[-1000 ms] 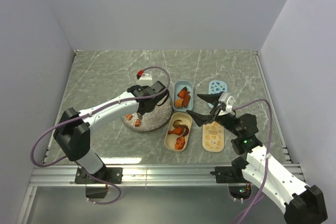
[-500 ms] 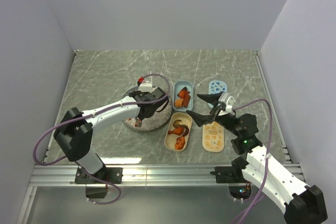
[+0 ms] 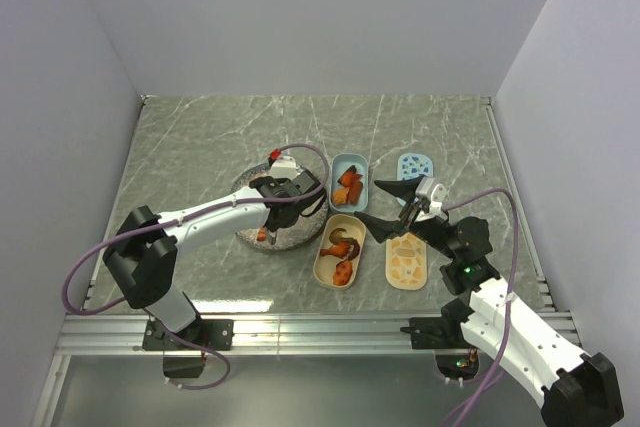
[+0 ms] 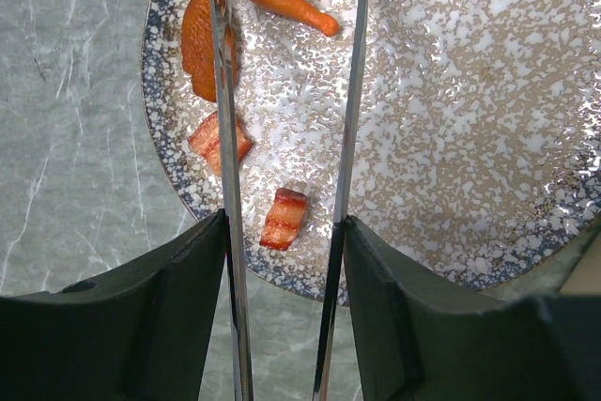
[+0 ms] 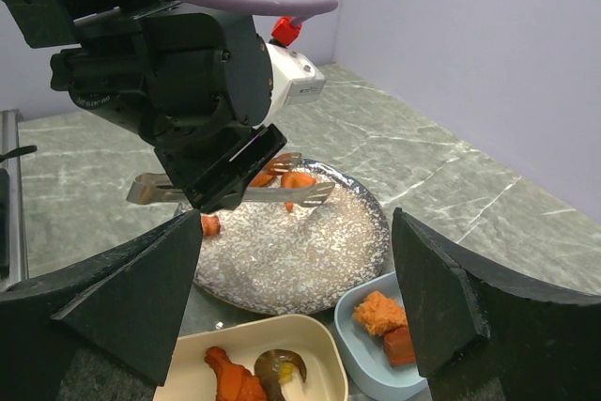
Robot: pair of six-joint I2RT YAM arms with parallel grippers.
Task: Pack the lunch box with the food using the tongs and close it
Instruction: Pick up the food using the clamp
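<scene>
One reddish chunk (image 4: 284,218) lies between the tongs (image 4: 352,91) held by the left tool (image 4: 282,260).

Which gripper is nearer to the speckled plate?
Left. The left gripper holds tongs directly over the plate; the right gripper hangs open beyond the beige tub.

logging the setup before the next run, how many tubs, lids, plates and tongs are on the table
tubs: 2 (blue tub, cream tub)
lids: 2 (blue lid, cream lid)
plate: 1
tongs: 1
total: 6
</scene>
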